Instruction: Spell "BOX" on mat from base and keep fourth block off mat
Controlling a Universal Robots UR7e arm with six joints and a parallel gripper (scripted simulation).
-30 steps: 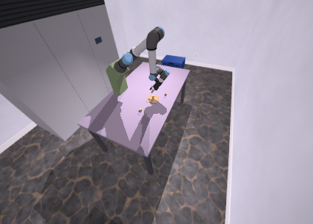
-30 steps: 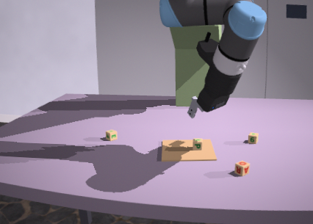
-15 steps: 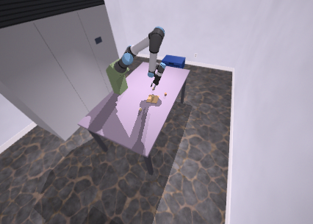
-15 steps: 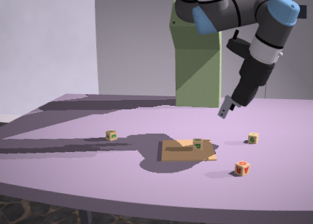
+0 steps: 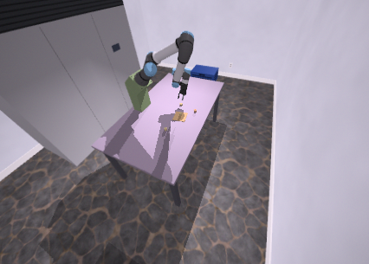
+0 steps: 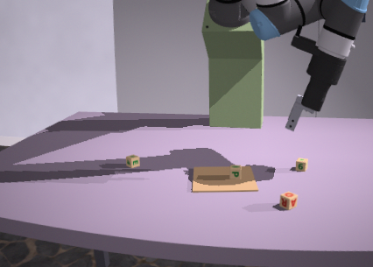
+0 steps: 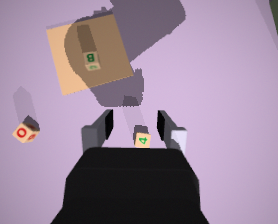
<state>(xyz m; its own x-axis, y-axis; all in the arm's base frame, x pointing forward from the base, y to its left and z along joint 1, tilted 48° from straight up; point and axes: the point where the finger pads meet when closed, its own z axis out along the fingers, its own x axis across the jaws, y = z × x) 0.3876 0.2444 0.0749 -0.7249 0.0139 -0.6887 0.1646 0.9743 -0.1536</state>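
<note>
Lilac rectangular bench on dark legs, standing on a stone-patterned floor beside a tall grey cabinet.

Green pedestal at one long edge of the bench, carrying the grey, white and blue arm.

Blue case on the floor past the far short end of the bench.

Tan square mat, flat on the bench near its middle, partly in the arm's shadow.

Black two-finger gripper, hanging above the bench, fingers spread wide and holding nothing.

Wooden cube with a green B, on the mat, toward one edge of it.

Wooden cube with a red O, on bare bench, off the mat, near one corner of it.

Wooden cube with a green mark, on bare bench below the gripper, seen between the fingers in the wrist view.

Fourth wooden cube with a green mark, on bare bench, well apart from the mat on the other side.
</note>
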